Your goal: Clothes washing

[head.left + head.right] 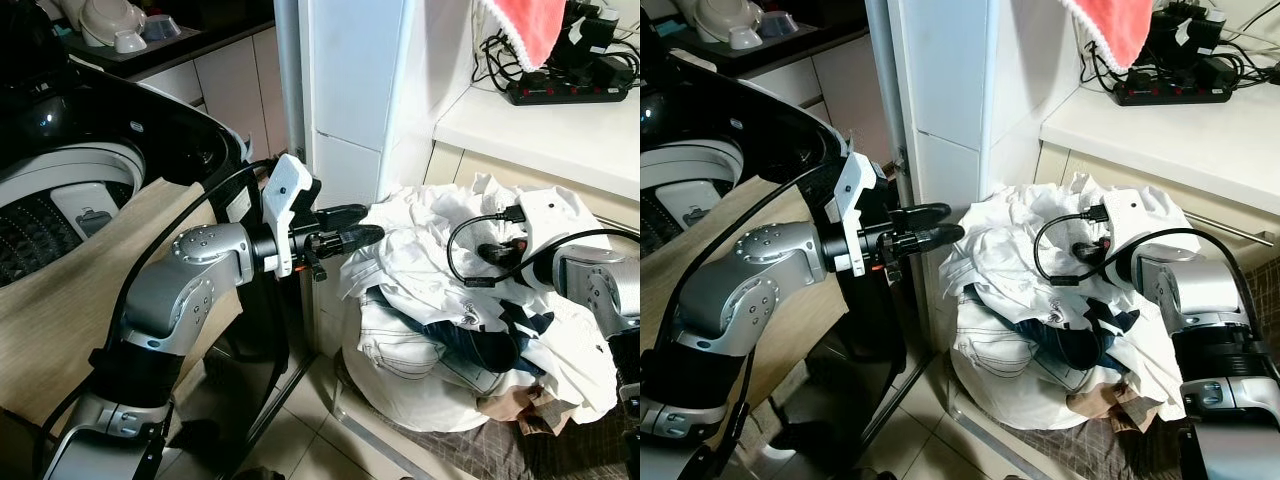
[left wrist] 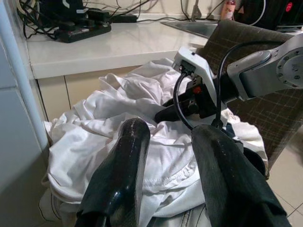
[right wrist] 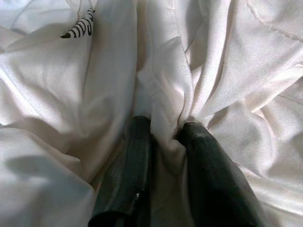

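A heap of laundry (image 1: 430, 290), mostly white cloth with some blue denim (image 1: 480, 345), lies on a plaid-covered surface by the cabinets. My left gripper (image 1: 372, 225) reaches in from the left at the heap's edge. Its fingers (image 2: 135, 142) stand open just above the white cloth, holding nothing. My right arm's wrist (image 1: 530, 250) rests on top of the heap, its fingers buried in the cloth. In the right wrist view my right gripper (image 3: 165, 125) is shut on a fold of white cloth (image 3: 165, 85). The open washing machine drum (image 1: 60, 200) is at far left.
The washer's black lid (image 1: 190, 130) stands raised behind my left arm. A beige cloth (image 1: 90, 290) hangs over the machine's front. A white cabinet column (image 1: 350, 90) rises behind the heap. The counter (image 1: 540, 125) carries a power strip (image 1: 565, 92), with a red towel (image 1: 525, 25) hanging above.
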You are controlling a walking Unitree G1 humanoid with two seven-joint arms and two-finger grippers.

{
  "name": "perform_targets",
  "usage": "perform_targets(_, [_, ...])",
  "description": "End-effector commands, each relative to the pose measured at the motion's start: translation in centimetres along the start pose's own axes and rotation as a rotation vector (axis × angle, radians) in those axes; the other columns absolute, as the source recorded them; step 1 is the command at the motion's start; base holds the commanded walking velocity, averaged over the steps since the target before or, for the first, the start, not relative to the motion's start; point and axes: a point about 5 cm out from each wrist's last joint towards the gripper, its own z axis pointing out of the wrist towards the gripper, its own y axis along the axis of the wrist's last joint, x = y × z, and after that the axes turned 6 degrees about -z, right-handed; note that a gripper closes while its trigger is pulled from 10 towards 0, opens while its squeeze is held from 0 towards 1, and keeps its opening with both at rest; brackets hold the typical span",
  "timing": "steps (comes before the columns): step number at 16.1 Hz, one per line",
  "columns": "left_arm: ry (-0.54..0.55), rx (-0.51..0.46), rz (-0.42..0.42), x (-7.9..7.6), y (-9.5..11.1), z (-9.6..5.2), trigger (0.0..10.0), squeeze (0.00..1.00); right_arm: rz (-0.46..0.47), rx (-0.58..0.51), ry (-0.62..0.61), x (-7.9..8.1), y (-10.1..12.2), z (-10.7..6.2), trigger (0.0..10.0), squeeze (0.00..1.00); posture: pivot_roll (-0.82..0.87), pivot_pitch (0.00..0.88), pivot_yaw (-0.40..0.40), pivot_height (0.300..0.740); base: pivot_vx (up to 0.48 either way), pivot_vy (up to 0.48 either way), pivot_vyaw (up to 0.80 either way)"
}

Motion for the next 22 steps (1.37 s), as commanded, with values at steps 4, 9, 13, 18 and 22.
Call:
perform_targets(4, [0.011,0.000,-0.004,0.1,0.1,-0.3,10.0,0.00,0.057,-0.065,0.065,0.5,1.2,-0.2,0.0,0.00,-0.15,0.000,0.062,0.740,0.000,0.000,0.00])
perform_targets(9, [0.064,-0.041,0.017,0.5,0.8,0.0,10.0,0.00,0.220,-0.311,0.237,0.9,4.8,-2.4,0.0,0.00,-0.16,0.000,0.062,0.740,0.000,0.000,0.00])
perform_targets(13, [0.139,-0.196,0.092,1.0,3.6,0.7,10.0,0.00,0.180,-0.589,0.491,2.1,8.8,-7.2,0.0,0.00,-0.16,0.000,0.057,0.740,0.000,0.000,0.00])
perform_targets(18, [0.058,-0.365,0.064,-0.4,6.7,2.5,10.0,1.00,0.081,-0.771,0.712,4.1,10.8,-11.3,0.0,0.00,-0.16,0.000,0.052,0.740,0.000,0.000,0.00])
perform_targets(22, [0.008,-0.299,0.052,-1.5,4.9,4.3,10.0,0.32,0.107,-0.848,0.796,5.0,11.6,-12.5,0.0,0.00,-0.16,0.000,0.051,0.740,0.000,0.000,0.00])
